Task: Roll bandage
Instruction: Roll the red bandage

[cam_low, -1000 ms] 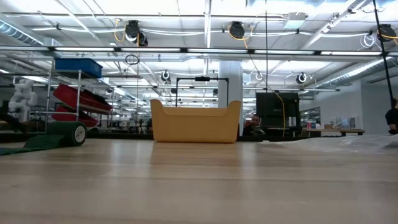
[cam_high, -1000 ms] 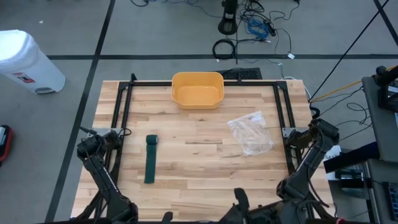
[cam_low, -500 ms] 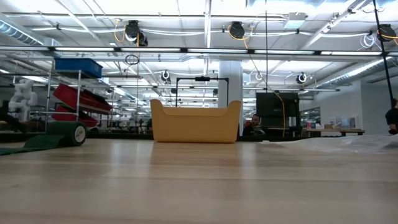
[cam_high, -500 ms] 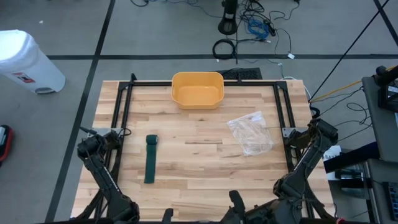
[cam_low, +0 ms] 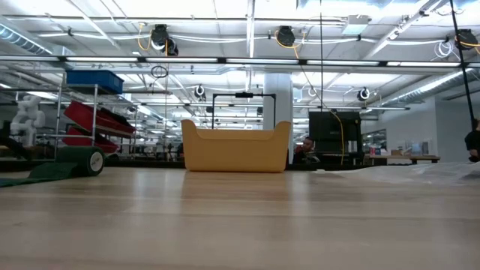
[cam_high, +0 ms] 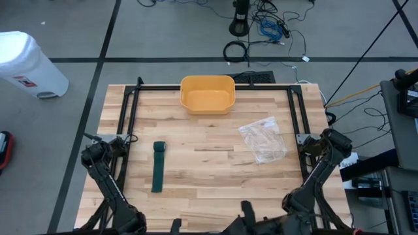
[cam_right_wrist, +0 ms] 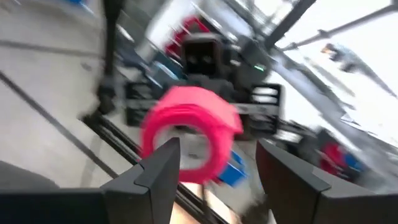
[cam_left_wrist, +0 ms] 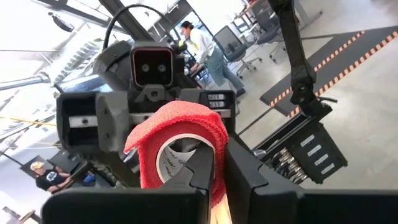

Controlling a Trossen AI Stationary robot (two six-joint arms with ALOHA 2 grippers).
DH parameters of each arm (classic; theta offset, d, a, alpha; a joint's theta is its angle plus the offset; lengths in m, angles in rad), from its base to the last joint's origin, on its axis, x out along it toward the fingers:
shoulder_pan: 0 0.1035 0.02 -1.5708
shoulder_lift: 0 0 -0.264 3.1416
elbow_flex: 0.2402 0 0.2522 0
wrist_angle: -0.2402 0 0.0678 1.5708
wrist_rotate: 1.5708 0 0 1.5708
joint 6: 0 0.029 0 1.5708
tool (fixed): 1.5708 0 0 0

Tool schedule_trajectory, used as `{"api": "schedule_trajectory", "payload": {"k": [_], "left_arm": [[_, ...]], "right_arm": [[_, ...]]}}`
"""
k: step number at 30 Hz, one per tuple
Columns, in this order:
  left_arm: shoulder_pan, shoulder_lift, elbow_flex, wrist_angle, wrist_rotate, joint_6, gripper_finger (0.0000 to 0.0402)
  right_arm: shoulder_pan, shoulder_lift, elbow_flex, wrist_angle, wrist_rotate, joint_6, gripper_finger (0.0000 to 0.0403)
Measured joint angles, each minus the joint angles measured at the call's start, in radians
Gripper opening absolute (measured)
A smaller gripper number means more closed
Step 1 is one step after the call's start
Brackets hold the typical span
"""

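A dark green bandage (cam_high: 157, 168) lies as a flat strip on the table's left part, with its rolled end (cam_low: 91, 160) at the far end. My left gripper (cam_left_wrist: 219, 163) is at the table's near edge and is shut on a red bandage roll (cam_left_wrist: 180, 134) with a white core. My right gripper (cam_right_wrist: 217, 149) is open and empty. It faces the left gripper, and the red roll (cam_right_wrist: 193, 124) shows ahead of its two fingers. Both grippers are mostly cut off by the bottom edge of the high view. My left gripper has the red roll's wall (cam_left_wrist: 217, 177) between its two fingers. One finger (cam_left_wrist: 196, 171) stands before the roll's hollow white core and the other (cam_left_wrist: 252, 180) is outside it. The roll stands up past the fingertips, clear of the table.
A yellow bin (cam_high: 207, 94) stands at the far middle of the table. A clear plastic bag (cam_high: 263, 140) lies right of centre. A black frame (cam_high: 128, 111) runs along the table's sides. People and shelves show in the room beyond.
My right gripper has turned a little, nearly in place. The green bandage has not moved.
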Motion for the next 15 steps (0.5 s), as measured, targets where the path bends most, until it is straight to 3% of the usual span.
{"api": "schedule_trajectory", "payload": {"k": [9,15], "left_arm": [[-0.004,0.0,0.0,-0.006,-0.012,0.0,0.0026],[-0.002,0.0,0.0,-0.032,-0.053,0.0,0.0026]], "right_arm": [[0.1,-0.04,0.0,-0.019,0.54,-0.162,0.0197],[0.135,-0.077,0.0,-0.165,0.789,-0.125,0.0197]]}}
